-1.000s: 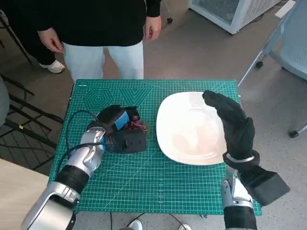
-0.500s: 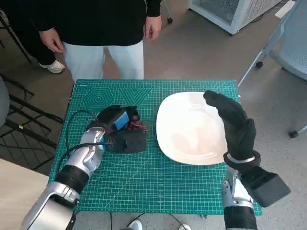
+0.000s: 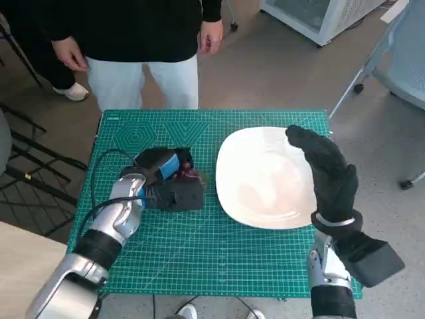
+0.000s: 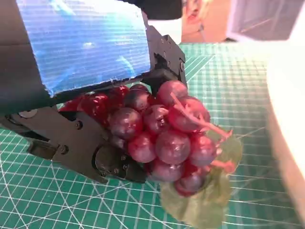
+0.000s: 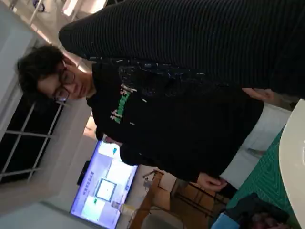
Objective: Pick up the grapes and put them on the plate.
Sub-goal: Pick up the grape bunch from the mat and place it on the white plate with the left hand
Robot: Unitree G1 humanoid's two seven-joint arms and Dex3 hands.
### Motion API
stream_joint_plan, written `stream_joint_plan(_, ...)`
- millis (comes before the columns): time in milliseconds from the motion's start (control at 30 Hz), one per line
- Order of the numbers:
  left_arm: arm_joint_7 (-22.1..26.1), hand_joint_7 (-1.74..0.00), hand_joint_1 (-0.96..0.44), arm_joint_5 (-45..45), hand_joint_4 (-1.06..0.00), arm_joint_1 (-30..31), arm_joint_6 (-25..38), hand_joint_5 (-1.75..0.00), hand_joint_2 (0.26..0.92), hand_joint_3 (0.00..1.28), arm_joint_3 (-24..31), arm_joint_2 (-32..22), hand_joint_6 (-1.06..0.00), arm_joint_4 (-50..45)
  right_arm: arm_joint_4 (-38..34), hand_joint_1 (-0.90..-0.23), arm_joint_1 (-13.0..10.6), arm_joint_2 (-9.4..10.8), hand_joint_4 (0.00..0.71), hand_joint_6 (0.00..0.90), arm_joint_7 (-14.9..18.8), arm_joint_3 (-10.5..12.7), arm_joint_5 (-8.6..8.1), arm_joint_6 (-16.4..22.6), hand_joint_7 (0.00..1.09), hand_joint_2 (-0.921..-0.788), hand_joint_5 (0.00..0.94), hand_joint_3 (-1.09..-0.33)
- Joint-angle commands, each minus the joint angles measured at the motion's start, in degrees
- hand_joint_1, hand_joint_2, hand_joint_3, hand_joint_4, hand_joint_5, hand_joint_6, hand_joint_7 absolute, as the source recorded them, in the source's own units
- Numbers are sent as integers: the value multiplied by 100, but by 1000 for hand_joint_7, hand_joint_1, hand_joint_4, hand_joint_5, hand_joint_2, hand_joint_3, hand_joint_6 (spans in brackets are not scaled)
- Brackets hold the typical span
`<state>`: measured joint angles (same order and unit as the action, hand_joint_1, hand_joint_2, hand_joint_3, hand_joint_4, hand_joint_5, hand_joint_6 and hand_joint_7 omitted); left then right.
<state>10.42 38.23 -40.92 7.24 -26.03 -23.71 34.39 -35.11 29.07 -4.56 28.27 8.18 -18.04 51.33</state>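
A bunch of dark red grapes (image 4: 167, 131) with a green leaf (image 4: 205, 200) sits in my left hand (image 3: 165, 174), whose black fingers (image 4: 81, 148) grip it just above the green mat (image 3: 199, 252). In the head view the grapes (image 3: 189, 174) peek out to the right of that hand. The white plate (image 3: 262, 176) lies on the mat's right half, a short gap from the grapes. My right hand (image 3: 325, 173) in its black glove hovers over the plate's right rim, fingers apart and holding nothing.
A person in a black top and pale trousers (image 3: 143, 80) stands at the table's far edge, hands hanging down; the same person (image 5: 157, 124) fills the right wrist view. A black cable (image 3: 99, 179) loops by my left wrist. A chair (image 3: 398, 60) stands at the right.
My right hand has drifted slightly to the right over the plate's rim. The left hand and the grapes have barely moved.
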Motion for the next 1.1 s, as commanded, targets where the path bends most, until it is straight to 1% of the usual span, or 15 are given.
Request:
stream_joint_plan(33, 141, -1255, 2, 50, -552, 134, 91, -1377, 921, 204, 156, -221, -469, -751, -144, -696, 18, -42, 350, 41, 90, 62, -97, -22, 506, -921, 1, -704)
stream_joint_plan(167, 216, -1259, 2, 92, -555, 269, 167, -1365, 921, 201, 260, -344, -471, -1357, -167, -696, 30, -22, 350, 45, 106, 91, -106, -5, 498, -921, 1, -702)
stream_joint_plan(367, 308, -1343, 2, 157, -546, 440, 273, -1313, 921, 213, 410, -490, -446, -2109, -185, -695, 36, 14, 351, 54, 102, 107, -94, 25, 486, -921, 2, -700)
stream_joint_plan(500, 313, -1362, 3, 212, -557, 560, 292, -1297, 921, 215, 548, -587, -431, -2574, -233, -694, 43, 32, 352, 59, 99, 117, -93, 63, 478, -921, 2, -698)
stream_joint_plan(667, 265, -1318, 2, 291, -612, 701, 308, -1269, 921, 188, 696, -637, -441, -2985, -287, -694, 59, 46, 352, 65, 113, 126, -114, 99, 467, -921, 2, -697)
stream_joint_plan(833, 242, -1270, 2, 318, -641, 780, 285, -1265, 921, 167, 816, -641, -461, -3214, -292, -695, 53, 61, 353, 82, 118, 126, -132, 117, 436, -921, 2, -695)
stream_joint_plan(967, 256, -1232, 2, 294, -646, 794, 262, -1284, 921, 161, 882, -625, -476, -3294, -271, -699, 37, 70, 354, 96, 112, 115, -139, 134, 412, -921, 2, -692)
stream_joint_plan(1100, 336, -1193, 2, 269, -628, 779, 284, -1326, 921, 164, 907, -580, -493, -3363, -286, -701, 39, 70, 355, 101, 108, 118, -144, 148, 403, -921, 2, -691)
